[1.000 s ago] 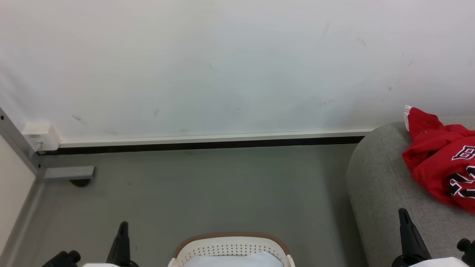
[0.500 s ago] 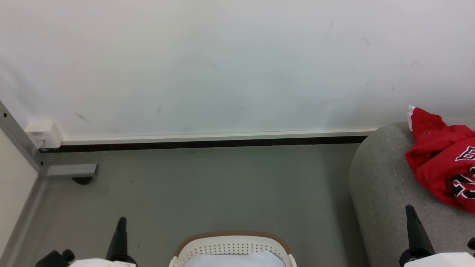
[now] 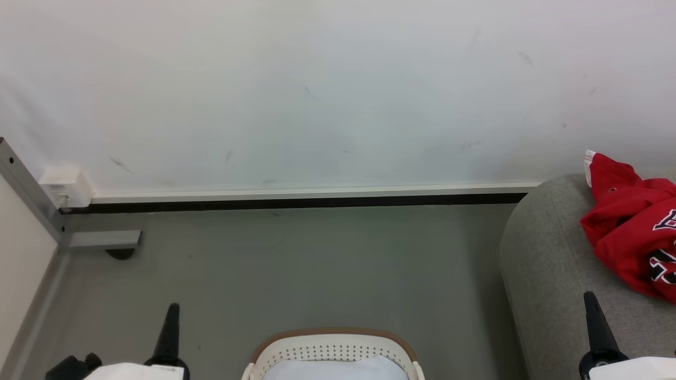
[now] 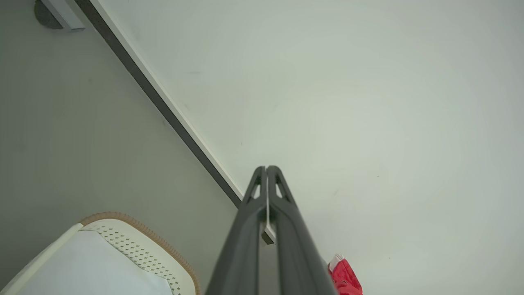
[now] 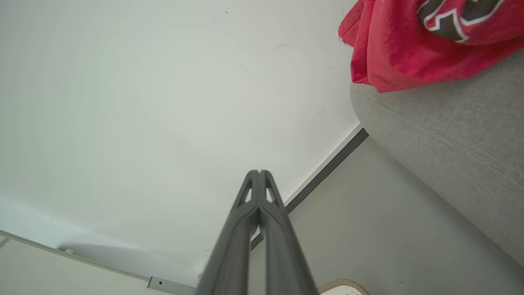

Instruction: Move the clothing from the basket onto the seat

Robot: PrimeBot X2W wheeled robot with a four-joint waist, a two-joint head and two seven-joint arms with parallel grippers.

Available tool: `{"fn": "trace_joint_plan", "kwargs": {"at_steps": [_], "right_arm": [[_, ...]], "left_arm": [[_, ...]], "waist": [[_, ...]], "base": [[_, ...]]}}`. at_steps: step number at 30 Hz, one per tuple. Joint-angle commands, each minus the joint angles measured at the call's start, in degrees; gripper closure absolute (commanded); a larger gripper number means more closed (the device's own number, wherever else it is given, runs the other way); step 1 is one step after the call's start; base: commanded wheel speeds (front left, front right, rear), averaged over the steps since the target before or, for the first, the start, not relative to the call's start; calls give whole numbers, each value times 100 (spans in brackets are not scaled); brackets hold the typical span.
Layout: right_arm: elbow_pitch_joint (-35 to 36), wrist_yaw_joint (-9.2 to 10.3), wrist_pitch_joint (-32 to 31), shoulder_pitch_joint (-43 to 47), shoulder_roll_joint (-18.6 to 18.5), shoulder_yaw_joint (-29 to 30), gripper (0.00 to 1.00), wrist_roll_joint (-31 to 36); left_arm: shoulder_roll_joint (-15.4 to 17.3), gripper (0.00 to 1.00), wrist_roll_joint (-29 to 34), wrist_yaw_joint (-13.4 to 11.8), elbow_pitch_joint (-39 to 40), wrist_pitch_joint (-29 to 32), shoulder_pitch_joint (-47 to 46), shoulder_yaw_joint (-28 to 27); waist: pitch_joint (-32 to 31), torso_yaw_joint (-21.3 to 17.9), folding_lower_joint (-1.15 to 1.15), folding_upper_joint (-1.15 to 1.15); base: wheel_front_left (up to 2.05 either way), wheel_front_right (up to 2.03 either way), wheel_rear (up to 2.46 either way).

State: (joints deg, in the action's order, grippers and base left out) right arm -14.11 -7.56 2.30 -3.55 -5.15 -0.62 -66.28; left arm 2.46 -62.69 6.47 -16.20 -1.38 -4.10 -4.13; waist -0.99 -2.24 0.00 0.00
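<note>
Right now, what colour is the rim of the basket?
Brown, over white perforated sides. The basket shows this best in the head view.

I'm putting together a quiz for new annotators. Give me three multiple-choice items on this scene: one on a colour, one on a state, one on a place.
1. The rim of the oval white perforated plastic basket is: A) brown B) blue C) black.
2. The left gripper and right gripper are: A) both open B) both shut, empty C) one open, one shut.
3. The soft red fabric clothing lies: A) in the basket B) on the rounded light grey fabric seat C) in the left gripper.

Answers: 1 A, the rim's edging shows brown; 2 B, in each wrist view the fingers meet at their tips, gripping nothing; 3 B, it is draped over the seat's top.
</note>
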Motion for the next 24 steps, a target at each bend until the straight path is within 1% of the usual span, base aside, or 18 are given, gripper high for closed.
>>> {"fn": "trace_joint_plan", "kwargs": {"at_steps": [1, 14, 24], "right_arm": [[39, 7, -44, -162, 1, 58, 100, -174], [26, 8, -232, -193, 35, 200, 100, -837], [18, 9, -356, -232, 53, 283, 100, -1241]], "left_arm": [[44, 100, -191, 21, 79, 42, -113, -41], [50, 100, -914, 50, 112, 245, -163, -95], [53, 100, -1352, 63, 132, 368, -191, -135]], "waist": [[3, 6, 0, 0], [24, 52, 0, 0], [39, 83, 0, 0]], "base": [[0, 0, 0], [0, 0, 0], [0, 0, 0]]}}
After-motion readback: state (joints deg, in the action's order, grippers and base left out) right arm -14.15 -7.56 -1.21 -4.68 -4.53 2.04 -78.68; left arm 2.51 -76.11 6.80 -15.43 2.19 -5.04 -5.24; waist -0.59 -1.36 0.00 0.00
